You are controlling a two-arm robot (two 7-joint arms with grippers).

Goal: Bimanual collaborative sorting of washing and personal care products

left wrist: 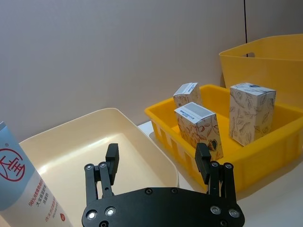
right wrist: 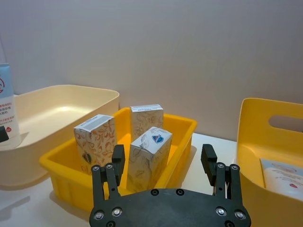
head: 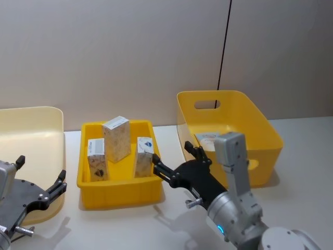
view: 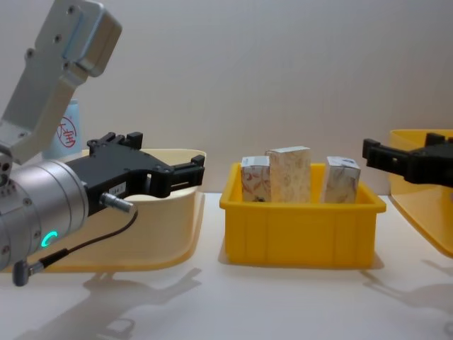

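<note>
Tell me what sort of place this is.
Likely a robot test bench in a lab: a white table against a plain wall, a yellow tray of patterned cartons between a cream bin and a tall yellow bin, left gripper and right gripper open either side.

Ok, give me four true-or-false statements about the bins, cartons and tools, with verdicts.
1. Three cartons stand in the middle tray. True.
2. The left tool grips a carton. False: it is open and empty, by the pale bin.
3. The right tool is open. True.
4. The right bin holds nothing. False: a tube is in it.
</note>
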